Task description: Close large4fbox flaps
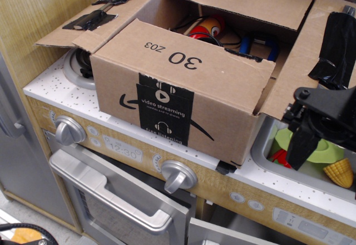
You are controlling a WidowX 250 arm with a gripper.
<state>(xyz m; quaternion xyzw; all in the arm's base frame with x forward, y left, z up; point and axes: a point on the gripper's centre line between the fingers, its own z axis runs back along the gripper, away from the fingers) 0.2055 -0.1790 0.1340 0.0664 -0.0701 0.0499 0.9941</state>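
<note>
The large brown box (178, 106) stands on the toy stove top, its logo and black "video streaming" tape facing me. The near flap (183, 56), printed "30 Z03", lies folded in over the opening. The far flap (239, 0), printed "6408135", leans over the opening at the back. The left flap (105, 17) and the right flap (320, 50), both with black tape, splay outward. My black gripper (311, 128) hangs at the right, just below the right flap's outer edge and over the sink. Its jaws are not clear to see.
Inside the box lie a red and yellow toy (208, 27) and a blue item (258, 45). The sink (261, 150) holds green, red and yellow corn toys (339, 173). A burner (78, 70) sits left of the box. Oven knobs (178, 175) and the door handle (111, 200) are below.
</note>
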